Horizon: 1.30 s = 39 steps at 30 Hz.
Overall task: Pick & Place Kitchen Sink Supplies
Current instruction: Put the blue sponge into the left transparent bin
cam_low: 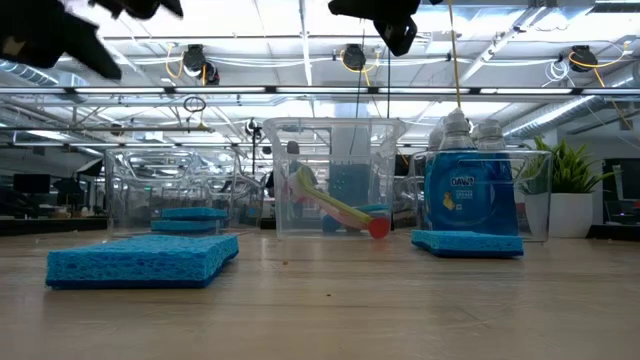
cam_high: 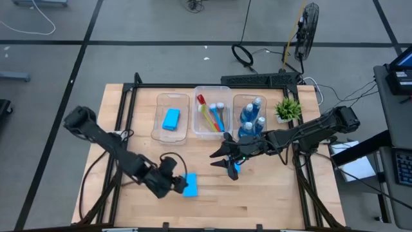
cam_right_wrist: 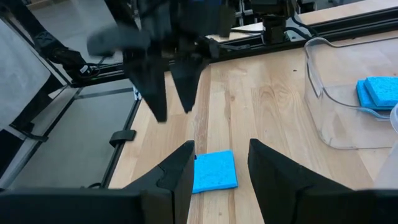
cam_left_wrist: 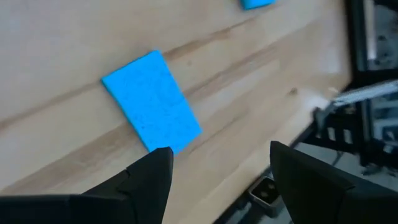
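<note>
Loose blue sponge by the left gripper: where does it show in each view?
High view: sponge near the table's front edge, left of centre.
Low view: sponge lower left, flat on the wood.
Left wrist view: sponge centre-left, beyond the fingers.
Right wrist view: sponge, probably the same one, low centre.
Landmark: sponge tub, seen in the high, low and right wrist views.

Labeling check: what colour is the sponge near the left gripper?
Bright blue sponge, clearest in the left wrist view.
</note>
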### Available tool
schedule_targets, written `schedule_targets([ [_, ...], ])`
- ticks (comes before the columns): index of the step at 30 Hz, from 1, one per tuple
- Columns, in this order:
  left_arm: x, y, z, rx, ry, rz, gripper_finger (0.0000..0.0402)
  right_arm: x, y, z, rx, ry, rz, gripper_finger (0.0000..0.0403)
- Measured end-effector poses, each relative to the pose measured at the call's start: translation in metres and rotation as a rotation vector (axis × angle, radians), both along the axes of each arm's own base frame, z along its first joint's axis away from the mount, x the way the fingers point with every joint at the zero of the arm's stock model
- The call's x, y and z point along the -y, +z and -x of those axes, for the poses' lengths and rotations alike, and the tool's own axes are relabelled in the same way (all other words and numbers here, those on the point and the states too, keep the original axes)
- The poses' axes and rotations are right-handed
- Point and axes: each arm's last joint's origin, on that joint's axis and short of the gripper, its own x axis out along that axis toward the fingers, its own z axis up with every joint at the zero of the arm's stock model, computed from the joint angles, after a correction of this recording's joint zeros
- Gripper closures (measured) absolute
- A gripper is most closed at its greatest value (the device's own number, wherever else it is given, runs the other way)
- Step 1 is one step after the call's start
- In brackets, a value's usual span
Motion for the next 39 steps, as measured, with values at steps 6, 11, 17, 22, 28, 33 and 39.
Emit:
schedule_targets([
  [6,0.009,-0.033,-0.01,-0.103,0.068,-0.001,0.0132,0.0,0.0,0.0,-0.001,0.0,-0.001,0.0268],
  [11,0.011,-0.054,-0.016,-0.165,0.104,-0.006,0.0132,0.0,0.0,0.0,-0.002,0.0,-0.002,0.0268],
  [17,0.009,-0.075,-0.024,-0.243,0.116,0.005,0.0133,0.0,0.0,0.0,-0.002,0.001,0.0,0.0268],
  [22,0.008,-0.092,-0.031,-0.294,0.118,0.029,0.0133,0.0,0.0,0.0,-0.002,0.001,0.0,0.0268],
  [28,0.005,-0.097,-0.036,-0.3,0.124,0.046,0.0133,0.0,0.0,0.0,-0.003,0.005,0.01,0.0268],
  [33,0.003,-0.097,-0.038,-0.293,0.079,0.024,0.0133,0.0,0.0,0.0,0.001,0.011,0.025,0.0268],
  [39,-0.003,-0.099,-0.036,-0.351,0.13,0.033,0.0135,0.0,0.0,0.0,0.001,0.011,0.026,0.0268],
])
